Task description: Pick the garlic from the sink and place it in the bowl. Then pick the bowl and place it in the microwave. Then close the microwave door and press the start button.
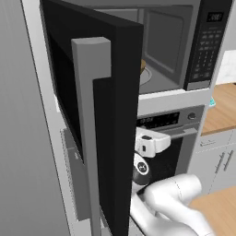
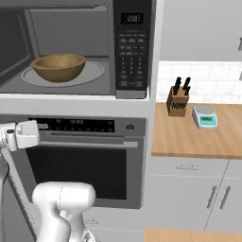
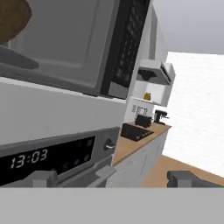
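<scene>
We saw the tool [image 3: 113,179] standing wide, holding nothing, its two tips [image 3: 43,178] set well apart at the bottom of the hand view. It sat low in front of the oven [image 2: 90,160], at about the height of the oven's clock panel [image 3: 48,158], which lay just ahead of it and read 13:03. Up and to the left of the tool, the bowl [image 2: 58,67] rested on the round plate [image 2: 97,71] inside the microwave [image 2: 75,47]; in the hand view only a brown edge of the bowl [image 3: 13,19] showed at the top left. We could not tell whether the garlic lay inside it. The keypad [image 2: 132,52] was above the tool and a little to its right. The door [image 1: 99,115] stood swung out to the tool's left, its grey handle [image 1: 90,129] upright and nearer the base than the tool was. Off to the right, well apart from the tool, the table [image 2: 198,137] carried a knife block [image 2: 177,100] and a small scale [image 2: 205,117] beside it
</scene>
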### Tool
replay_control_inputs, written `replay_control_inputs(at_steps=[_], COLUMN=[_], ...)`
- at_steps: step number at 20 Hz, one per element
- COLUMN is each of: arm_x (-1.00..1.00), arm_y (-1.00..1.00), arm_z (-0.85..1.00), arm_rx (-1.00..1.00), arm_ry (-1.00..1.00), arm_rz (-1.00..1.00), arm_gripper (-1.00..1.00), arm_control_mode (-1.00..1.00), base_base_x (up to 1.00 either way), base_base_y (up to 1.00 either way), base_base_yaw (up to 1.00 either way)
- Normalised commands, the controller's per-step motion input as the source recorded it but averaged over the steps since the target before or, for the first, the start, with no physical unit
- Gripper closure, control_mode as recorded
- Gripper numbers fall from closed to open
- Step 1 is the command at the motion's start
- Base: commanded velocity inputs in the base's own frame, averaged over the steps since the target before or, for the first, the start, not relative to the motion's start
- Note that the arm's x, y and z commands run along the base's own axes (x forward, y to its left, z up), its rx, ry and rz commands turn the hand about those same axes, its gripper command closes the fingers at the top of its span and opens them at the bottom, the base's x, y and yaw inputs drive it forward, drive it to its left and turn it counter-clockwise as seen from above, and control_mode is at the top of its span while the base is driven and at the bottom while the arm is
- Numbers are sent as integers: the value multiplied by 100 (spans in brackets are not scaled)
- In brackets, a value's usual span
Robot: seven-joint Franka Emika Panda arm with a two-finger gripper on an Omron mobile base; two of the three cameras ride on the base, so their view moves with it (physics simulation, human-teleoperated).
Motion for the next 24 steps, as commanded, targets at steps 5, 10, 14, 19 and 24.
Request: replay_control_inputs(at_steps=[5, 10, 14, 19, 24], arm_x=[-12, -54, -51, -60, -44], arm_y=[7, 70, 98, 84, 89], arm_z=[-32, -2, 0, 0, 7], arm_rx=[-24, -16, -8, -1, 0], arm_ry=[-13, -13, -8, -6, -12], arm_rz=[0, 0, 4, 14, 8], arm_gripper=[-100, -100, -100, -100, -100], arm_control_mode=[-100, -100, -100, -100, -100], base_base_x=[0, 0, 0, 0, 0], base_base_y=[0, 0, 0, 0, 0], base_base_yaw=[0, 0, 0, 0, 0])
